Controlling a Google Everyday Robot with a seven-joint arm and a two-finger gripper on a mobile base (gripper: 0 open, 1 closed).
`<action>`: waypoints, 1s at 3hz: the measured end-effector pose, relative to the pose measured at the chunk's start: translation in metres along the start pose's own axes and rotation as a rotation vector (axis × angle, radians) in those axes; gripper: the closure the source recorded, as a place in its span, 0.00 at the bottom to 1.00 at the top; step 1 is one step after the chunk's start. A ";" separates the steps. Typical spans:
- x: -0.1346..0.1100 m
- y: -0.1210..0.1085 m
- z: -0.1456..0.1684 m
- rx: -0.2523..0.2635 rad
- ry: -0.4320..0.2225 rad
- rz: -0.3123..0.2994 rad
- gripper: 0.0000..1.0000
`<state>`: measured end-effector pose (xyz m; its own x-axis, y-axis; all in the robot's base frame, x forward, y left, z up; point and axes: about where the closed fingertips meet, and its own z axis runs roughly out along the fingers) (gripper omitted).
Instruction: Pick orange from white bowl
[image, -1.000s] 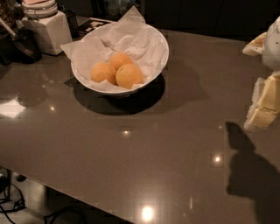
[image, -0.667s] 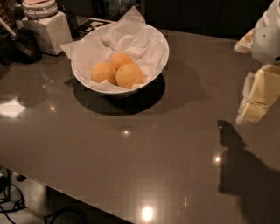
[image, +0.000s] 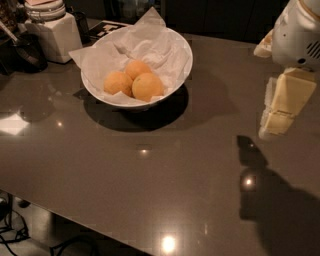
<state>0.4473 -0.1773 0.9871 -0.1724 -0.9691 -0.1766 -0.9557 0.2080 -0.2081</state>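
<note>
The white bowl (image: 131, 101) stands on the dark table at the upper left of centre, lined with crumpled white paper. Three oranges lie in it. The orange (image: 147, 86) is the front right one, the largest and deepest in colour. Two paler ones sit to its left (image: 117, 82) and behind it (image: 137, 68). My gripper (image: 278, 107) hangs at the right edge of the view, above the table and well to the right of the bowl, holding nothing that shows.
A white square canister (image: 51, 28) and a dark object (image: 26, 50) stand at the far left behind the bowl. The arm's shadow (image: 272, 200) falls on the table at lower right. The table's front edge runs across the lower left, with cables (image: 20, 239) on the floor.
My gripper and arm have moved left, further into view and nearer the bowl. The bowl and oranges have not moved.
</note>
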 end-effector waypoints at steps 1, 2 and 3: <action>-0.014 -0.006 0.003 0.010 -0.029 0.013 0.00; -0.046 -0.024 0.012 -0.002 -0.013 0.054 0.00; -0.081 -0.045 0.022 -0.027 -0.007 0.120 0.00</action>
<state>0.5098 -0.1056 0.9893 -0.2846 -0.9365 -0.2050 -0.9343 0.3188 -0.1595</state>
